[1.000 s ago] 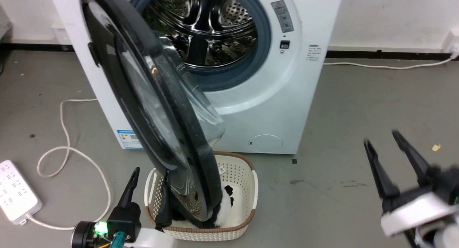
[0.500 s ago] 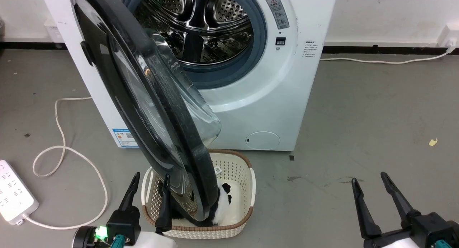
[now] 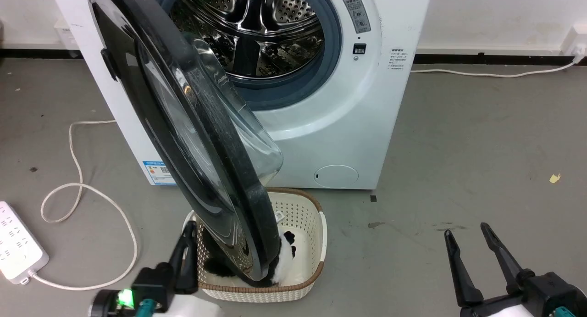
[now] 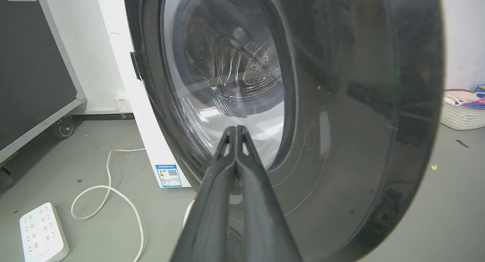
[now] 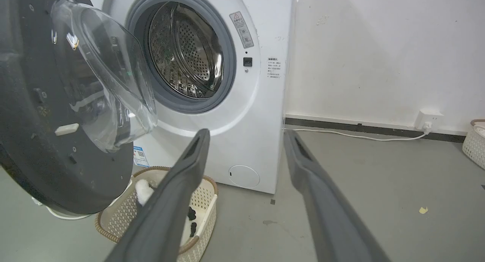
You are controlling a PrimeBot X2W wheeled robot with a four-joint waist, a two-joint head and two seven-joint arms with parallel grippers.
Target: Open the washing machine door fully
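Washing machine door swung out on its left hinge, lower edge over a laundry basket.
The cream basket sits on the floor before the machine and holds a black-and-white soft item. The left gripper points at the door's outer face, fingers pressed together, holding nothing; the right gripper is spread wide, empty.

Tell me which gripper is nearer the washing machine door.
Left. The left gripper is beside the lower edge of the washing machine door; the right gripper stands far to its right.
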